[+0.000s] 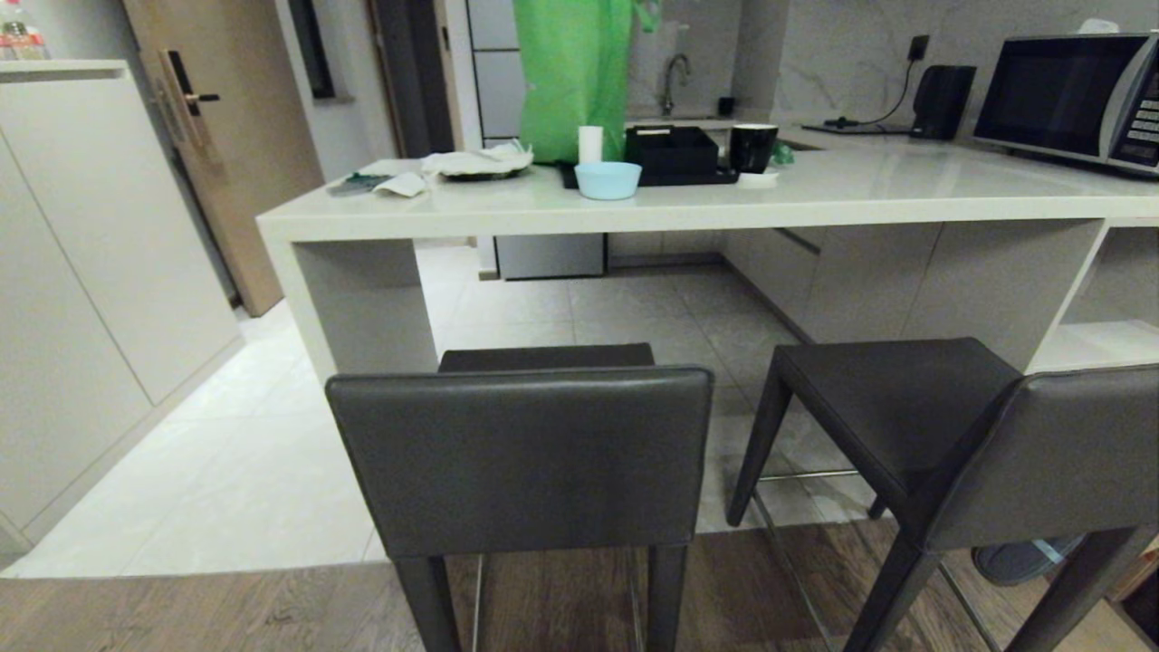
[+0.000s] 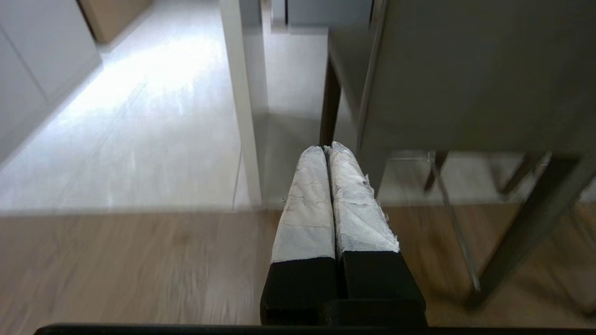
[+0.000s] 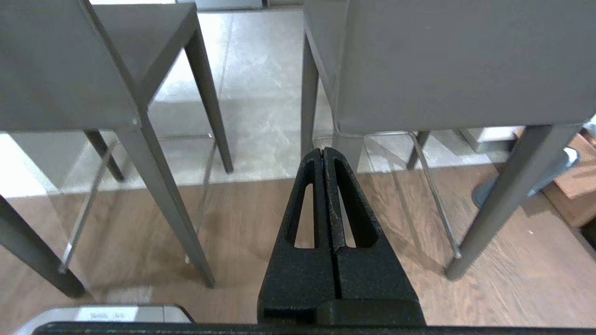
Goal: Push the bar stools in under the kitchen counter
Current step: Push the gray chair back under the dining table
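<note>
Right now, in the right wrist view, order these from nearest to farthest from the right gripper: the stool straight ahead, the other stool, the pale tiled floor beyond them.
1. The right gripper, shut, points at the stool straight ahead; its backrest is nearest.
2. The other stool, off to the gripper's left side, turned at an angle.
3. The pale tiled floor, beyond both stools.

Right bar stool (image 1: 978, 435) cut off at frame edge; microwave (image 1: 1068, 95) too; bottle (image 1: 20, 32), perhaps, top left.
</note>
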You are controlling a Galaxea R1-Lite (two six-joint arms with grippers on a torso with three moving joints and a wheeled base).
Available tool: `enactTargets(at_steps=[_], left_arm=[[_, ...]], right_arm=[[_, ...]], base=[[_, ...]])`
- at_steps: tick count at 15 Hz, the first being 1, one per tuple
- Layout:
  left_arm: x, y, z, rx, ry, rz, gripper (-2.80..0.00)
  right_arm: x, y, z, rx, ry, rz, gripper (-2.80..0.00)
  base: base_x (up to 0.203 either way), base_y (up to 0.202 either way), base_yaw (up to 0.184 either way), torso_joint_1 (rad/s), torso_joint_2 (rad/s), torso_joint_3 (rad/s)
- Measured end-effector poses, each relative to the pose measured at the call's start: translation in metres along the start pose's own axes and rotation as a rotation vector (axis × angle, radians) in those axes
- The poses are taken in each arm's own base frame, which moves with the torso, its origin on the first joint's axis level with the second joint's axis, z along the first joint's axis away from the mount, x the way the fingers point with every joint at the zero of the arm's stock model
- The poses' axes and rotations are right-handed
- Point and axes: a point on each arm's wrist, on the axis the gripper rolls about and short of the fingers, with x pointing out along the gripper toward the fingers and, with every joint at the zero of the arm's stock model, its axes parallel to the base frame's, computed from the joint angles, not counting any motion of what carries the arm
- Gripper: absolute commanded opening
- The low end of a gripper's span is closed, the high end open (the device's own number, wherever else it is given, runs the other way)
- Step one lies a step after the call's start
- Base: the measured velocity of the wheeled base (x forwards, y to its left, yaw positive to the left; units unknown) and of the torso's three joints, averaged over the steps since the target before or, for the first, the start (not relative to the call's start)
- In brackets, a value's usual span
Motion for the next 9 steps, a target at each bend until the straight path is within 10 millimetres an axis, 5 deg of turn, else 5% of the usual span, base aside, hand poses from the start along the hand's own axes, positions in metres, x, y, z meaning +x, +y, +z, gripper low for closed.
enactTargets(at_steps=[4,6,9], left_arm=[[0.003,0.000,0.065,-0.060,-0.010,0.005,-2.80],[0.033,0.000,0.098,-0.041,0.041,0.000,-2.80],[0.099,-0.002,0.121,-0.006,0.099,-0.067,-2.80]], right_arm=[[0.004,-0.001,0.055,0.032,0.001,0.011,-2.80],[0.027,-0.001,0.092,0.017,0.032,0.025,-2.80],[0.080,0.002,0.128,-0.025,0.063,0.075,-2.80]], base=[[0.000,0.000,0.000,0.000,0.00,0.000],[0.000,0.000,0.000,0.000,0.00,0.000],[0.000,0.000,0.000,0.000,0.00,0.000]])
